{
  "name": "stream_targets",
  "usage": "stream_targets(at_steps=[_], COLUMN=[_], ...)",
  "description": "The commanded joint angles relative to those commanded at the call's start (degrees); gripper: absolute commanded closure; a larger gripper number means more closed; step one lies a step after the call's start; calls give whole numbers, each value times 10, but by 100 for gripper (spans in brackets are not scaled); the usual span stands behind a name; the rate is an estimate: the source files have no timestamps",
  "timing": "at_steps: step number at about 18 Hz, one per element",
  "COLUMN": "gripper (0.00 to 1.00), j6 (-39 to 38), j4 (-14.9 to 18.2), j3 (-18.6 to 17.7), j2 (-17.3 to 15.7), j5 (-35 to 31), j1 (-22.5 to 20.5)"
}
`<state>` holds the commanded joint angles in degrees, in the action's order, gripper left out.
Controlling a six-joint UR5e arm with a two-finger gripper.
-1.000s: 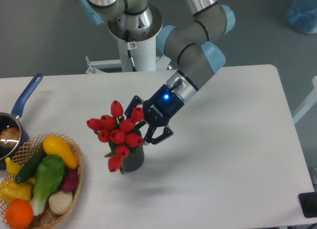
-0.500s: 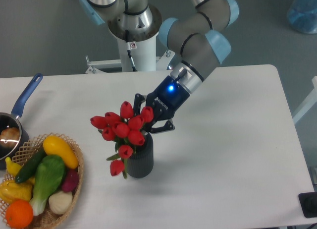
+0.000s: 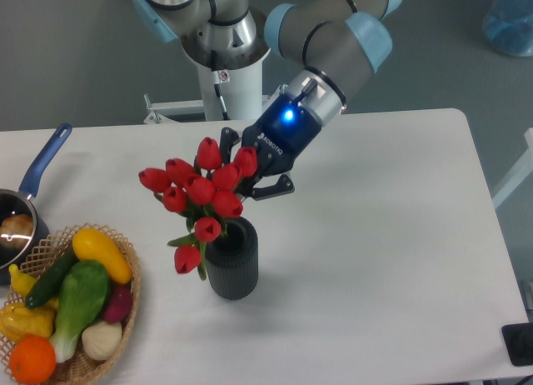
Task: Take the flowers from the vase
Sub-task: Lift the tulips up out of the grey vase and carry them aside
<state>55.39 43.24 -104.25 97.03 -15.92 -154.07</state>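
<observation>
The flowers [image 3: 200, 189], a bunch of red tulip buds with green leaves, are held up above the vase [image 3: 234, 268]. The vase is a short dark ribbed cylinder standing upright on the white table, its round mouth showing. My gripper [image 3: 248, 167] reaches in from the upper right and is shut on the bunch at its right side, with black fingers [image 3: 276, 186] on either side of the buds. Two low buds hang beside the vase's left rim. The stems are hidden behind the buds, so I cannot tell whether they still reach into the mouth.
A wicker basket [image 3: 127, 256] of colourful toy vegetables and fruit sits at the front left corner. A saucepan with a blue handle [image 3: 43, 162] lies at the left edge. The arm's white base [image 3: 225, 77] stands behind the table.
The gripper has risen straight up with the flowers in it. The bunch sits higher, and more of the vase and its mouth now shows.
</observation>
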Motion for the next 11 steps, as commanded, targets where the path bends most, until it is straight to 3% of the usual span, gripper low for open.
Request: stream_targets(at_steps=[11], gripper=[100], j6=[-130], j4=[0], j3=[100], j2=[-3], j5=[48], j1=[-69])
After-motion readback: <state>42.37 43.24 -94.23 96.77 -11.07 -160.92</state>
